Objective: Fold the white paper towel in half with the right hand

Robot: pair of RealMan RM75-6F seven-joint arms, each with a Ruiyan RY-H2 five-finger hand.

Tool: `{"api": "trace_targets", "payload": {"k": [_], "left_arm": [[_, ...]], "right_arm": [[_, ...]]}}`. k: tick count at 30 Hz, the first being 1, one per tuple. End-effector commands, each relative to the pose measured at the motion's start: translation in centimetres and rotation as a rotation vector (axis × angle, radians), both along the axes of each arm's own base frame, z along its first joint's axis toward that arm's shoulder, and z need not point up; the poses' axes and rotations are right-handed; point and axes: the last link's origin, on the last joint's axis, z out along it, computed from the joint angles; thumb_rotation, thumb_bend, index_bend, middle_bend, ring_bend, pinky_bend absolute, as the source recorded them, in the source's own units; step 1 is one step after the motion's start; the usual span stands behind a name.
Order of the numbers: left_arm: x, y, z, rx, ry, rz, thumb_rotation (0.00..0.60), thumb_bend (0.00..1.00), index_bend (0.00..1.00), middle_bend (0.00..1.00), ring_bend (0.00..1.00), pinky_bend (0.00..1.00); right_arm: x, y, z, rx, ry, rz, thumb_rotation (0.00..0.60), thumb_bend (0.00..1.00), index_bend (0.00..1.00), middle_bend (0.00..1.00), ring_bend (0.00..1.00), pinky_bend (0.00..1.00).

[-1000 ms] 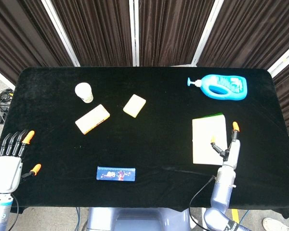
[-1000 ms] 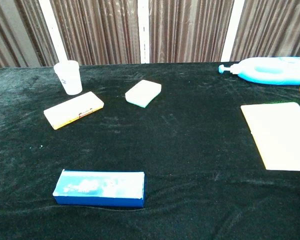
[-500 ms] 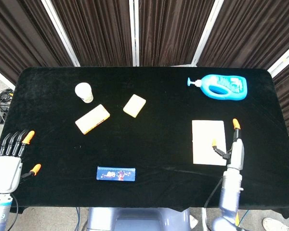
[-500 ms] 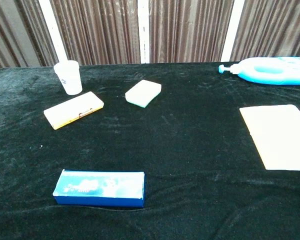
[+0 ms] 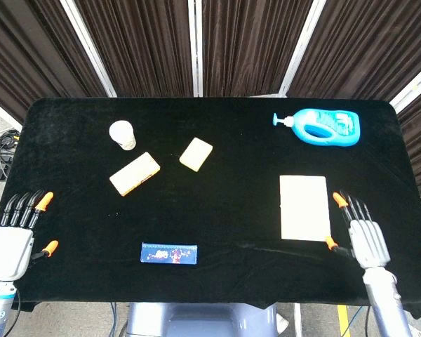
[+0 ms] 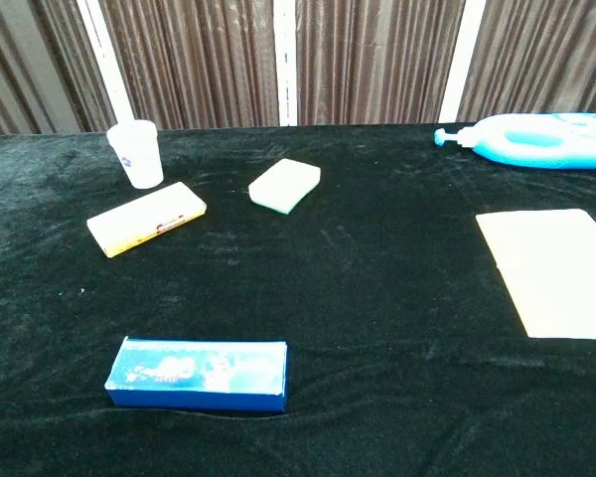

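Black-draped bench (image 5: pixel 217 210), spanning nearly the whole head view, curtains behind its far edge.

Blue pump bottle (image 5: pixel 321 127) lying on its side near the far right corner, nozzle pointing left.

White paper towel (image 5: pixel 304 207) flat near the right part of the front edge, a neat upright rectangle, free of any touch.

Right robot hand (image 5: pixel 358 232) at the front right edge just beside the towel's right side, palm down, fingers spread and pointing toward the far edge, orange tips showing on thumb and one finger, holding nothing. Thumb tip close to the towel's near right corner; contact cannot be told.

Left robot hand (image 5: pixel 12 239) over the front left corner, above the cloth, fingers upright and apart, empty.

Blue printed box (image 5: pixel 168 253) lying lengthwise along the front edge, left of centre.

Pale flat case with orange rim (image 5: pixel 135 173) set diagonally in the left half, well apart from the box.

Yellowish sponge block (image 5: pixel 196 154) just right of the case, toward the middle.

White paper cup (image 5: pixel 123 135) upright near the far left, just behind the case.

Seen only from the head camera: both robot hands. From the chest camera: neither hand, yet the cup's height, the thickness of the sponge and the box's side face, with the towel cut off at the right border.
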Motion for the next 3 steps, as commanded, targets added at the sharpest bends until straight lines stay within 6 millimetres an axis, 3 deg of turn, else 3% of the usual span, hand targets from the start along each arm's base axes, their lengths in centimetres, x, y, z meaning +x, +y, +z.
{"api": "trace_targets", "payload": {"k": [1, 3], "left_arm": [[-0.02, 0.05, -0.1, -0.005, 0.006, -0.003, 0.6, 0.17, 0.0, 0.0, 0.0, 0.0], [-0.03, 0.08, -0.2, -0.007, 0.009, -0.007, 0.6, 0.17, 0.0, 0.0, 0.0, 0.0]], "right_arm": [[-1.15, 1.64, 0.63, 0.001, 0.14, 0.034, 0.6, 0.2, 0.0, 0.0, 0.0, 0.0], [-1.18, 1.94, 0.7, -0.017, 0.178, 0.05, 0.6, 0.2, 0.0, 0.0, 0.0, 0.0]]}}
